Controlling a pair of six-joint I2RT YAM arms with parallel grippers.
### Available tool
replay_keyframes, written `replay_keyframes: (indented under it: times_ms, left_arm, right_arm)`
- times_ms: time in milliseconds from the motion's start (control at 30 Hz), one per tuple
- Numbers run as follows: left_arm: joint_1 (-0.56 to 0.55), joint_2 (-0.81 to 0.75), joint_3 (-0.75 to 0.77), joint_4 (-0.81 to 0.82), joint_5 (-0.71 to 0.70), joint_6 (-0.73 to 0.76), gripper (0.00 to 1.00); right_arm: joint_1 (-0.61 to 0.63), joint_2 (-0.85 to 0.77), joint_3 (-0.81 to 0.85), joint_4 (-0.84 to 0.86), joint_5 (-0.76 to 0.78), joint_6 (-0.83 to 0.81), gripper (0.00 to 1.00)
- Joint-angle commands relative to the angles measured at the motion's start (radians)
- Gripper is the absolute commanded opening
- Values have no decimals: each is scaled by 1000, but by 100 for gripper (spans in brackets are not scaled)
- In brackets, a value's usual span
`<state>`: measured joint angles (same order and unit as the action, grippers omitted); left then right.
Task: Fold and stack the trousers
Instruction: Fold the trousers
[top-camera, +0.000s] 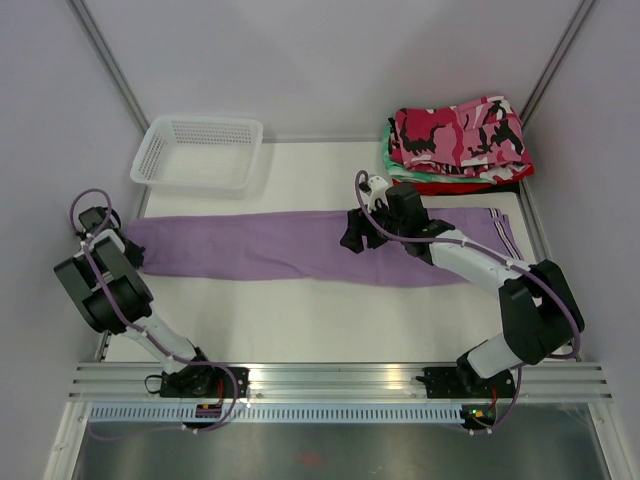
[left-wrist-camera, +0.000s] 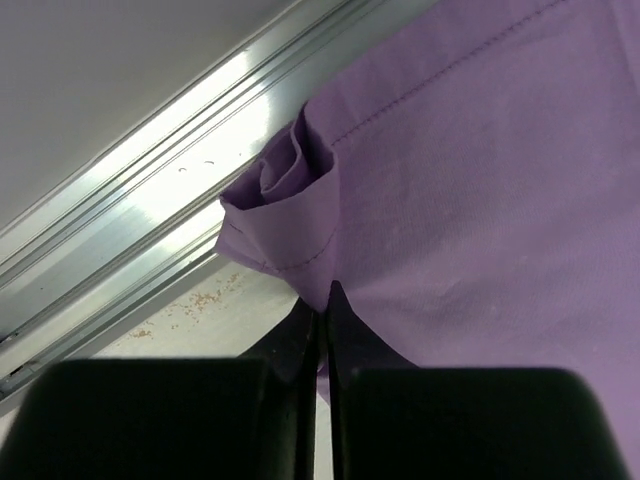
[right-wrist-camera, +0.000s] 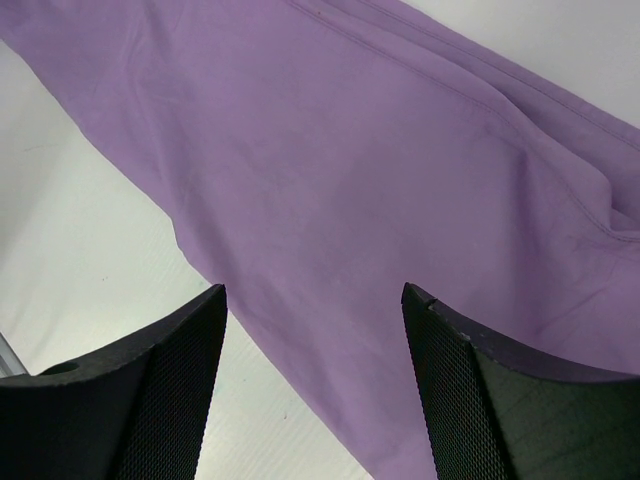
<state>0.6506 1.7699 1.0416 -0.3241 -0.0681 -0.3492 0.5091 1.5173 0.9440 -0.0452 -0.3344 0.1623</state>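
The lilac trousers (top-camera: 300, 255) lie stretched flat across the table from left to right. My left gripper (top-camera: 133, 256) is at their left end, shut on the cuff edge (left-wrist-camera: 300, 230), which bunches just ahead of the closed jaws (left-wrist-camera: 323, 300). My right gripper (top-camera: 355, 240) hovers open over the middle of the trousers (right-wrist-camera: 400, 180), its fingers (right-wrist-camera: 170, 370) wide apart with cloth beneath. The pink camouflage trousers (top-camera: 462, 132) lie folded on top of a pile at the back right.
A white plastic basket (top-camera: 198, 152) stands at the back left. Under the camouflage pair are a green-and-white folded garment (top-camera: 392, 165) and a red one (top-camera: 460, 186). An aluminium rail (left-wrist-camera: 150, 190) runs along the table's left edge by the cuff.
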Motion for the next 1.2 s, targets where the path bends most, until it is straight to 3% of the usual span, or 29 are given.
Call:
replay_keyframes:
  times_ms: [0, 167, 333, 433, 600, 733, 933, 1167]
  left_arm:
    - [-46, -88, -23, 68, -22, 93, 2]
    - [-95, -305, -71, 131, 92, 119, 2]
    - [-163, -612, -139, 148, 175, 116, 2]
    - [-273, -728, -163, 140, 189, 128, 2]
    - [-538, -886, -216, 128, 176, 84, 2]
    - [-846, -860, -259, 164, 4, 29, 2]
    - [-1173, -649, -216, 266, -246, -16, 2]
    - [-1356, -425, -144, 365, -331, -98, 2]
  right_arm:
    - [5, -31, 7, 34, -9, 41, 77]
    - [6, -2, 3, 160, -57, 164, 77]
    - [5, 11, -11, 192, 53, 264, 79]
    - [5, 12, -7, 147, 174, 345, 83]
    - [-30, -9, 1, 61, 247, 419, 89]
    - [-75, -72, -20, 4, 261, 453, 91]
    - [-139, -195, -69, -93, 328, 471, 97]
    - [-233, -322, -113, -189, 354, 453, 98]
